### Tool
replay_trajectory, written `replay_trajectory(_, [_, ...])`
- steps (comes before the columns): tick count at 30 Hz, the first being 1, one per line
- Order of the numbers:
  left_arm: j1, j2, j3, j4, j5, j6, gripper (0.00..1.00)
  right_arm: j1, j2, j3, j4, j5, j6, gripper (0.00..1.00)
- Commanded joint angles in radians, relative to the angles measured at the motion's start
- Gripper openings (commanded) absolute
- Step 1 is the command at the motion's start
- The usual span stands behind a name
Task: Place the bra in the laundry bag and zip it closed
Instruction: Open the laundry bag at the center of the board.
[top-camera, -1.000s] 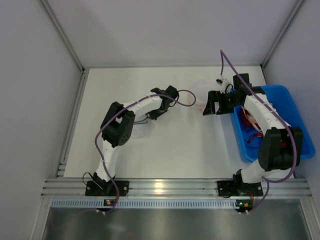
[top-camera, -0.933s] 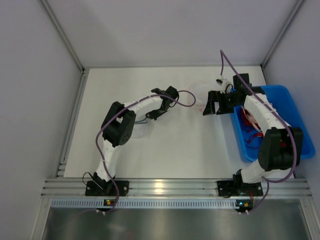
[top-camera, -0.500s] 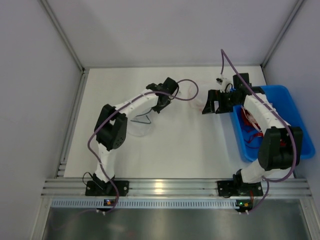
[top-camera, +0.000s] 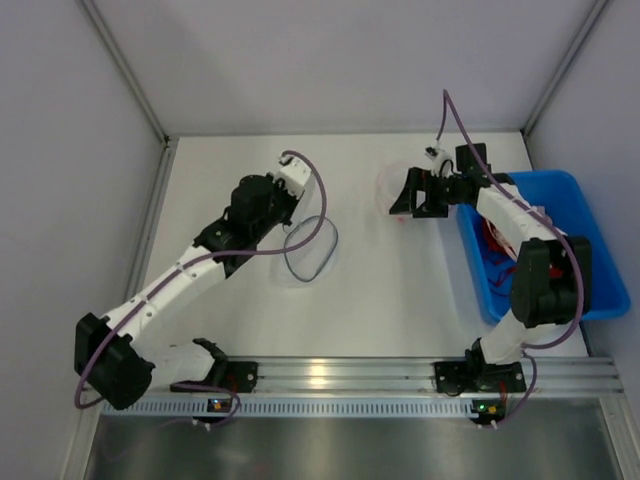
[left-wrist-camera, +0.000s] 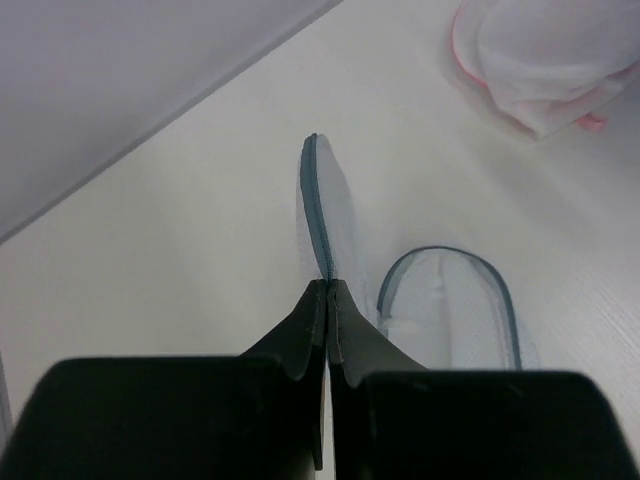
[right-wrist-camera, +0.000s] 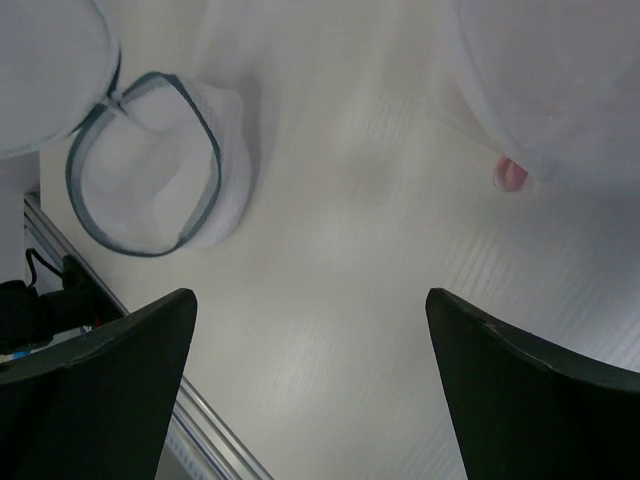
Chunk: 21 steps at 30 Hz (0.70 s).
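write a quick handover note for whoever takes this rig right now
Left gripper: shut on the laundry bag, pinching its grey-trimmed edge.
Right gripper: open, holding nothing, above the table close to a second, pink-trimmed mesh bag.
Bra: in the blue bin, on the right arm's side.
Done: the bag's edge is gripped, nothing more.
Left: pick up the bra, put it in the bag, zip the bag closed.
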Motion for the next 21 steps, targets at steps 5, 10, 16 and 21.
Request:
replay_trajectory(5, [0.231, -0.139, -0.21, 0.205, 0.104, -0.418, 0.0, 0.088, 0.048, 0.055, 0.148, -0.033, 0.082, 0.99])
replay_trajectory(10, [0.429, -0.132, -0.264, 0.217, 0.235, -0.591, 0.0, 0.12, 0.04, 0.014, 0.167, -0.03, 0.08, 0.99])
replay_trajectory(16, [0.533, -0.113, -0.246, 0.176, 0.261, -0.6, 0.44, 0.157, 0.028, -0.023, 0.163, -0.027, 0.063, 0.99])
replay_trajectory(21, [0.586, -0.196, -0.195, 0.111, 0.376, -0.38, 0.72, 0.184, 0.007, -0.043, 0.154, -0.021, 0.049, 0.98])
